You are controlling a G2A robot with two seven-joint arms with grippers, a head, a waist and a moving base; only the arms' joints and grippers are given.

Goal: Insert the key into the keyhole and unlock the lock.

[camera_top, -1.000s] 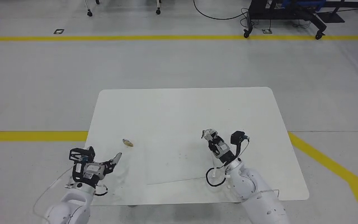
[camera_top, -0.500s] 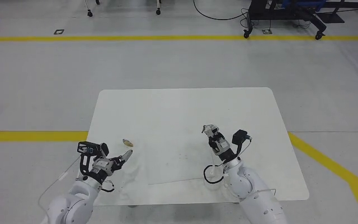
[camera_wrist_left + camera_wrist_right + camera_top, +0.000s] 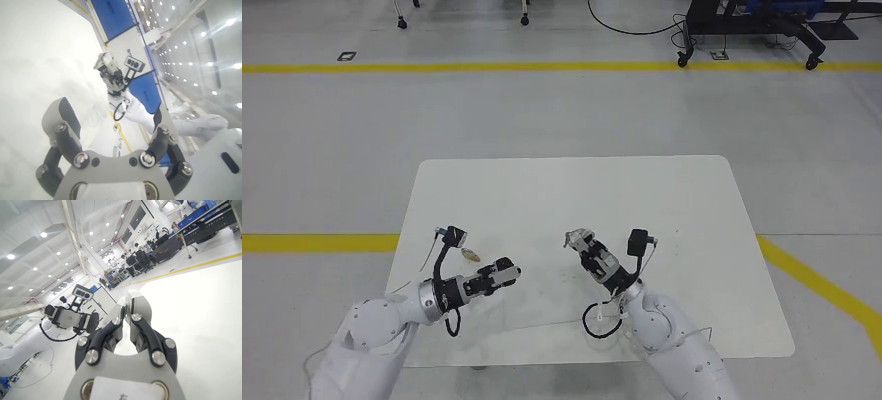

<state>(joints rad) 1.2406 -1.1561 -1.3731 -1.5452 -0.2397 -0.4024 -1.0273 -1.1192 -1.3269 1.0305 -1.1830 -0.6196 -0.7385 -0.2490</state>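
Observation:
A small brass-coloured piece (image 3: 470,255) lies on the white table (image 3: 642,200) near its left side. My left gripper (image 3: 510,270) hovers just right of it, turned sideways toward the other arm. In the left wrist view the left gripper (image 3: 113,113) stands open with nothing between its fingers. My right gripper (image 3: 575,240) is over the middle of the table, facing left. Its fingers (image 3: 139,306) are shut on a small silvery object (image 3: 130,294), too small to make out. The left wrist view shows that same gripper (image 3: 103,60) farther off.
The table's back half and right side are bare. Yellow floor lines run past the table. Wheeled carts (image 3: 742,30) stand far behind, and the desks in the room beyond are well away.
My left arm swung in from the table's front left corner toward the middle, turning its gripper sideways. The right gripper shifted left with the silvery object. The brass piece stayed put.

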